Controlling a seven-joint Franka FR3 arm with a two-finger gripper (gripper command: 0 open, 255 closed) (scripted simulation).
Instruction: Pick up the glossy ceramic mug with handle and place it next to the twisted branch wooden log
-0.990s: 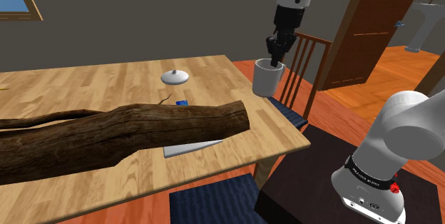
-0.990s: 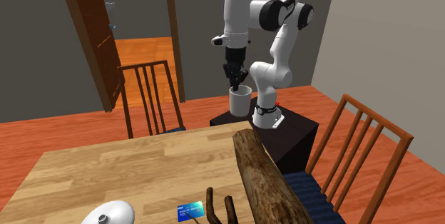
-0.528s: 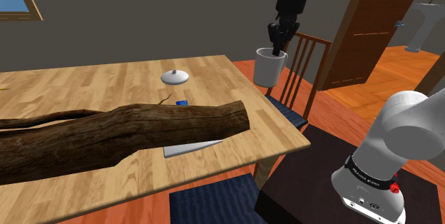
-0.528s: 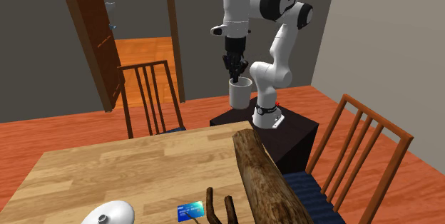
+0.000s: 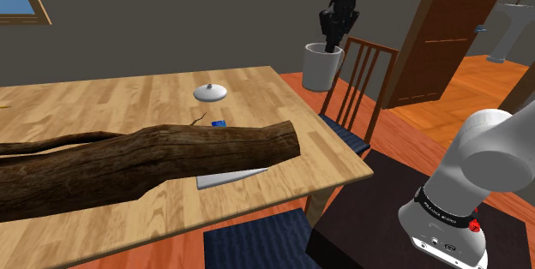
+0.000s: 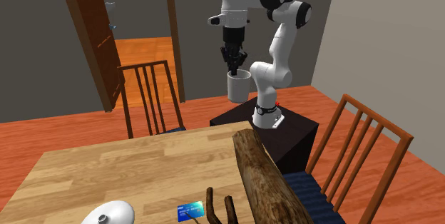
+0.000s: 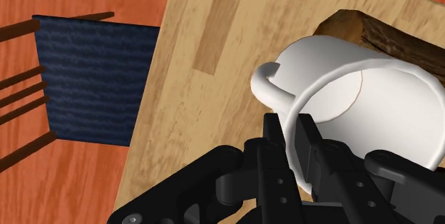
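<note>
Mug held aloft by its rim
Arm upright in the shoulder view's upper right; the gripper (image 5: 335, 29) points straight down, fingers clamped on the white mug's (image 5: 319, 68) rim, clear above the table (image 5: 129, 104).

No readable text, print on blue card (image 6: 190, 211) too small

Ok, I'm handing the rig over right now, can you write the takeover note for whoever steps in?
Gripper: shut on the white mug, one finger inside the rim and one outside, close to the handle.
Mug: held in the air, clear of the table.
Log: lying lengthwise on the table, cut end toward the arm.
Done: the pick and lift.
Left: carry the mug over, set it upright on bare tabletop beside the log, open and withdraw.
</note>
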